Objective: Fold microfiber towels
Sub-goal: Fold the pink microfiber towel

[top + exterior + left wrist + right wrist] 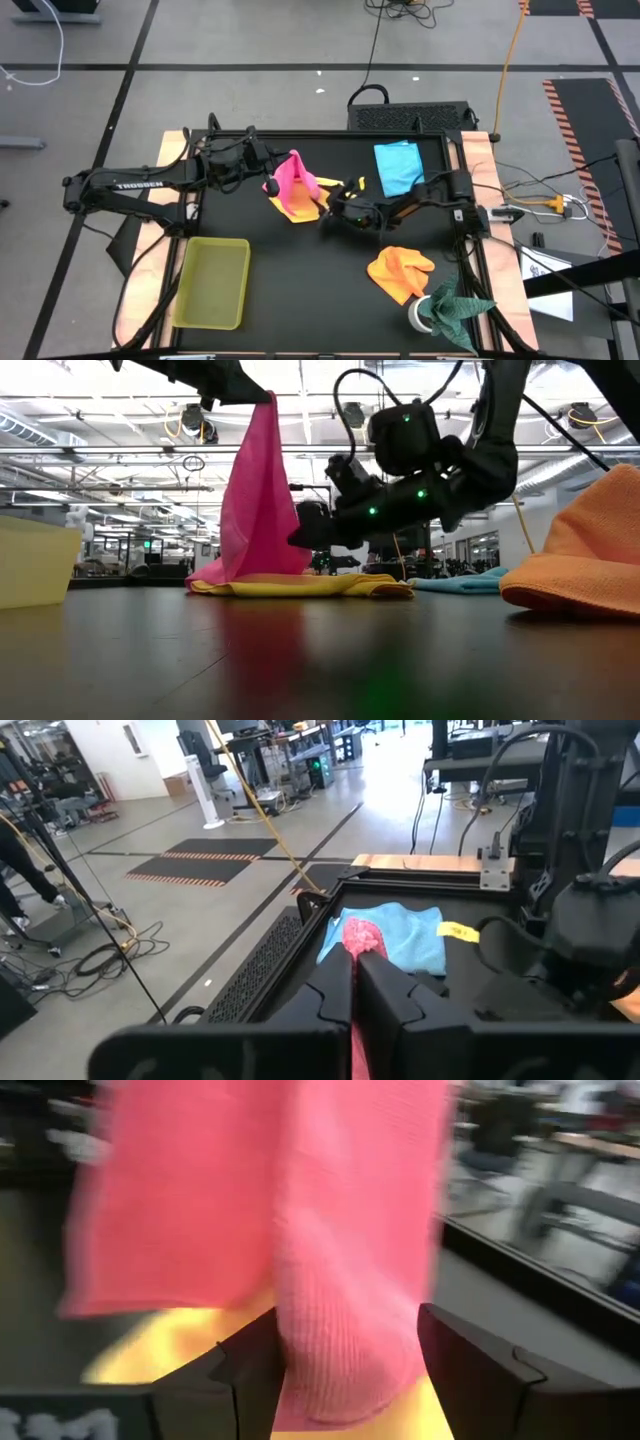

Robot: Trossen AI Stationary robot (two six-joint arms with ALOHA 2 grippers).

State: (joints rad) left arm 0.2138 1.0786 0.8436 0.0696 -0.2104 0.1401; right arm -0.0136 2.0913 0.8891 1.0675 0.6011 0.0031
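The pink towel (294,176) hangs from my left gripper (268,180), which is shut on its top, high above the table in the low view (258,392). Its lower end rests on the yellow towel (300,586), which lies flat on the table. My right gripper (328,212) is open, low and level beside the pink towel's lower part. In the right wrist view (345,1370) its fingers stand on either side of the hanging pink cloth (340,1280). The light blue towel (398,166) lies at the far right. The orange towel (400,272) lies crumpled at the near right. My left gripper pinches the pink towel's top corner (268,402) between its two shut fingers; a tuft of pink shows past the fingertips (362,936). The towel hangs below the fingers, fairly straight, with its lower end (215,575) on the yellow towel. My right gripper has the pink cloth next to one finger (255,1365); I cannot tell whether it touches.
A translucent yellow-green tray (212,283) stands at the near left. A dark green plant stands in a white pot at the near right corner. A small yellow tag (360,183) lies near the blue towel. Bare black table shows in the near middle.
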